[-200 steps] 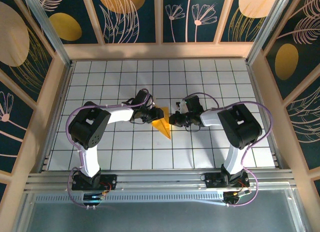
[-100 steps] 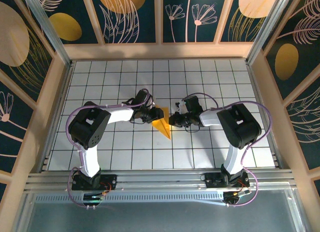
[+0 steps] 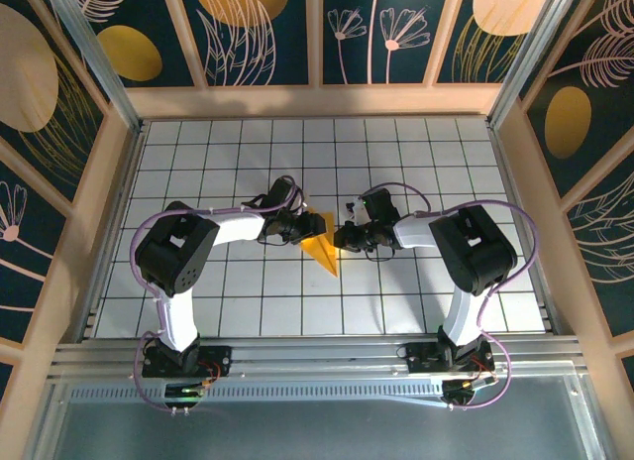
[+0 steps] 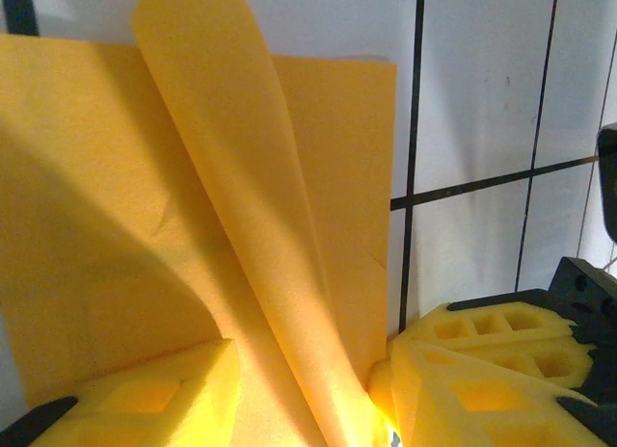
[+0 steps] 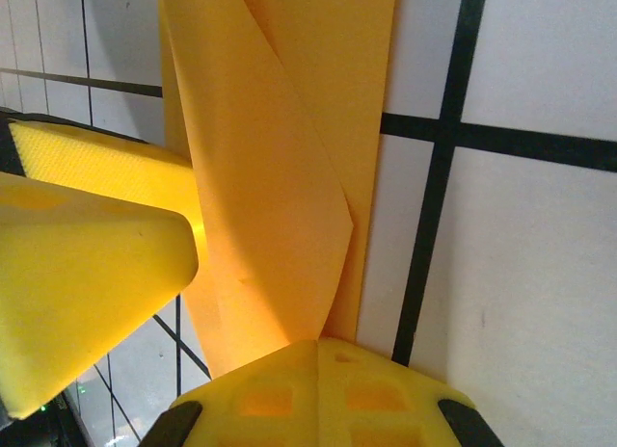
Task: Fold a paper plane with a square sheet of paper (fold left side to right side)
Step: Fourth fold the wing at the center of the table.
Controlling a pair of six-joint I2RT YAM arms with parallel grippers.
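From where I stand, the thin orange-yellow paper sheet (image 3: 323, 246) lies near the middle of the white tiled table (image 3: 208, 301), creased into a pointed wedge whose tip aims toward the arm bases. Both arms reach in on it: the left gripper (image 3: 300, 225) at its far left corner, the right gripper (image 3: 346, 238) touching its right edge.

In the left wrist view, 1 long raised flap (image 4: 241, 177) stands up off the layer beneath and runs down between the yellow foam pads (image 4: 145, 399). These stand clearly apart, and the flap leans against the right-hand pad rather than being squeezed. The right claw is together. In its wrist view its yellow pads (image 5: 87, 274) seem to meet on the narrow lower end of a folded flap, so I take it as pinching the paper.

The step in hand looks to me like carrying the left flap over to the right. To do it well, the right claw should anchor the body so the wedge can't slide on the smooth tiles. The left should close on the flap near its free edge, not at the crease, and sweep it over low in 1 arc. The edges want lining up before any pressing. Paper this light will likely buckle or spring back if released early, so a firm stroke along the fold should finish it.
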